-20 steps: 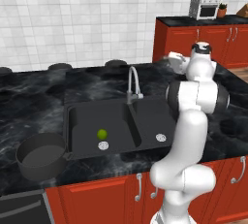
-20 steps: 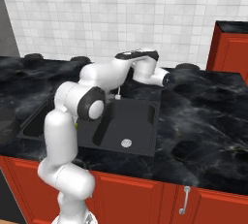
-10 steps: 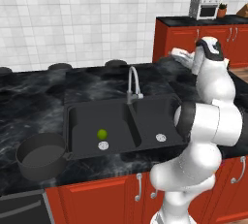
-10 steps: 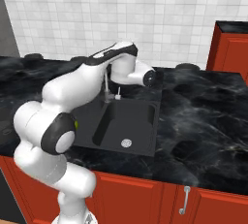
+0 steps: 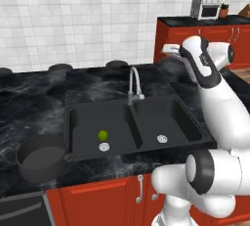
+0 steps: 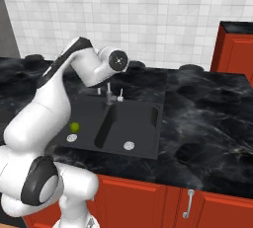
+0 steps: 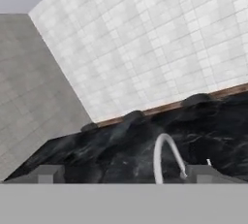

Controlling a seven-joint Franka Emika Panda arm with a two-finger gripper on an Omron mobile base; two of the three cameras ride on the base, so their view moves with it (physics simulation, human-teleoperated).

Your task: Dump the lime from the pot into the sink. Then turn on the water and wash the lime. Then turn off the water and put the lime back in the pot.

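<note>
Since half a second ago the arm has swung: in the left base view the elbow has dropped low at 5 o'clock and the forearm now reaches up toward 1 o'clock; in the right base view the wrist has lifted from beside the faucet to above it. Lime, pot and sink unmoved.

Gripper (image 6: 108,91): two thin fingers pointing forward just above the faucet (image 5: 134,84), spread wide, nothing between them. In the hand view the faucet's curved neck arcs at 6 o'clock, white tiled wall behind.

Lime (image 5: 102,135): small, round, yellow-green, lying on the floor of the left basin, just up from that basin's silver drain (image 5: 104,146). In the right base view it sits at 8 o'clock.

Sink (image 5: 72,118): black, rectangular, two basins, smooth matte walls, set in a glossy black marbled counter (image 5: 34,102).

Pot (image 5: 41,157): round, dark grey metal, wide mouth, upright on the counter at 8 o'clock, just left of the sink, apart from the lime.

Red cabinet fronts below. No legible writing.
</note>
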